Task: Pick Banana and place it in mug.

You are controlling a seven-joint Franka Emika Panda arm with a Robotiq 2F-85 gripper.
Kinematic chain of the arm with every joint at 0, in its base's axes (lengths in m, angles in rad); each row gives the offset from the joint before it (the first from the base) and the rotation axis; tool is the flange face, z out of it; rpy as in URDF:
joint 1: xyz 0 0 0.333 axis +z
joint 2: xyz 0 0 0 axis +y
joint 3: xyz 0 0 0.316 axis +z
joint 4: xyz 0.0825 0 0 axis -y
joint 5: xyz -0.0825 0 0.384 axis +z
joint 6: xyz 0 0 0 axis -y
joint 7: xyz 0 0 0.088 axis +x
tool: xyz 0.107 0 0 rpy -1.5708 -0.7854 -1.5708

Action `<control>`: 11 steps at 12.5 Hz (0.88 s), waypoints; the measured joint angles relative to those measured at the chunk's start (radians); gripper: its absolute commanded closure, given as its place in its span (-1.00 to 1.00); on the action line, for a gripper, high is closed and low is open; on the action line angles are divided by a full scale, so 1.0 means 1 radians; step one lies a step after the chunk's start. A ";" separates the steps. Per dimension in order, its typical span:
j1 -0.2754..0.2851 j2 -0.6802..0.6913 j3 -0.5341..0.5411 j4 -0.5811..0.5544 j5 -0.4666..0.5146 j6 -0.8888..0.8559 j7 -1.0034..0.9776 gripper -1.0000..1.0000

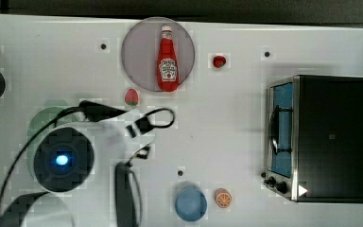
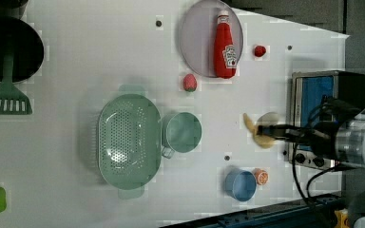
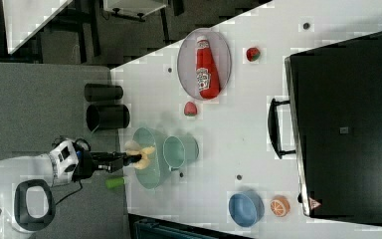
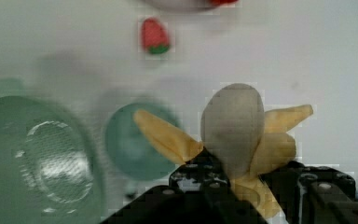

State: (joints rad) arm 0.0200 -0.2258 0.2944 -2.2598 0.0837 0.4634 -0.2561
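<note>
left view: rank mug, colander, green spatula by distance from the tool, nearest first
From the tool, shut on the banana:
1. Mug, toward the left view's left.
2. Colander, just beyond the mug.
3. Green spatula, near the left view's left edge.

A ketchup bottle [image 2: 225, 45] lies on a grey plate [image 2: 195, 42] on the white table [image 2: 76, 71]. Two strawberries [image 2: 189, 82] [image 2: 260, 51] sit near the plate. A blue cup [image 2: 240, 185] sits near an orange slice [image 2: 261, 176]. A toaster oven [image 1: 331, 137] is present, also a perforated green colander [image 2: 129, 140].
</note>
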 measured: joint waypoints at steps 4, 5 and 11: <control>0.026 0.133 0.094 -0.008 0.022 0.034 0.205 0.40; 0.027 0.180 0.115 -0.014 -0.003 0.069 0.238 0.40; 0.028 0.293 0.126 -0.100 -0.008 0.275 0.299 -0.55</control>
State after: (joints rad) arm 0.0482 0.0670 0.4207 -2.3594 0.0757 0.7388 0.0427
